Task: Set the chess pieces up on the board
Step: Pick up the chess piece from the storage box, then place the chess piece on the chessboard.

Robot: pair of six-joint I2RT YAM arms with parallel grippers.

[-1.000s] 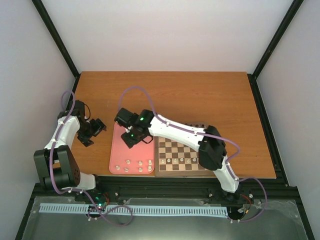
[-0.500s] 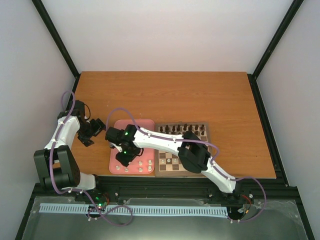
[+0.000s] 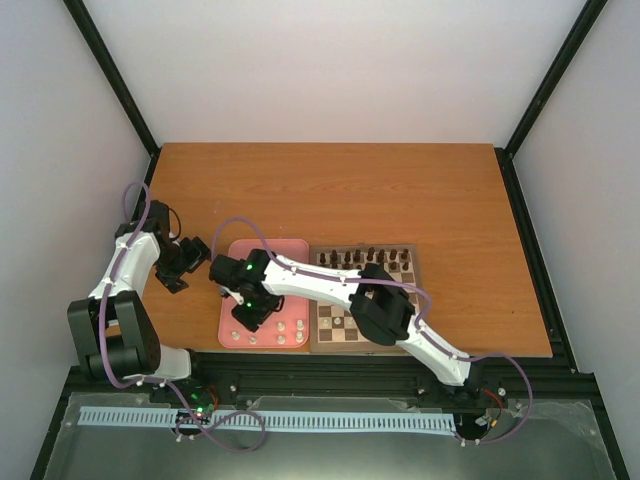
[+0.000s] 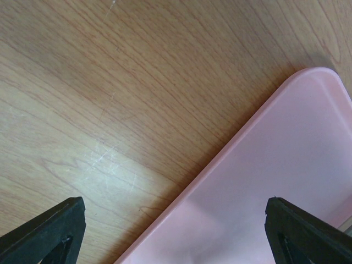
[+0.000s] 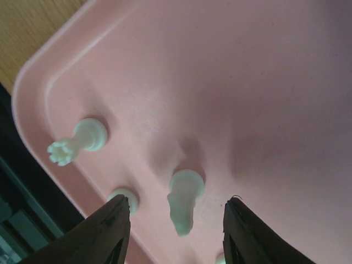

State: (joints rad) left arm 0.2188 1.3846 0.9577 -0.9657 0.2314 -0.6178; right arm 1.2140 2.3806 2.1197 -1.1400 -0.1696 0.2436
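Between the fingers of the right claw [image 5: 175, 206], which stand wide apart, one of the cream chess pieces [image 5: 184, 201] sits on the pink tray [image 5: 258, 82]. A gap shows on either side of it, so nothing is gripped. At nine o'clock from that piece a second cream figure [image 5: 124, 197] peeps out, half hidden behind one finger [image 5: 107, 234]. At ten o'clock a third, with a notched crown [image 5: 77, 142], stands close to the tray's rounded corner. At five o'clock only a sliver of a fourth shows at the frame's edge.

From above, this claw hangs low over the near half of the tray, with more cream figures [image 3: 282, 337] in rows along the tray's near edge, at about five o'clock from the claw. The board [image 3: 325, 343] lies just beside the tray at three o'clock, and the right arm reaches across it. Dark pieces [image 3: 360, 258] line its far row, and a couple of cream figures [image 3: 340, 322] stand on its near squares.

At ten o'clock from the tray the left claw [image 4: 176, 236] is spread wide and holds nothing. One fingertip is above the wooden bench [image 4: 110, 82] and so is the other, just off the tray's far left corner.
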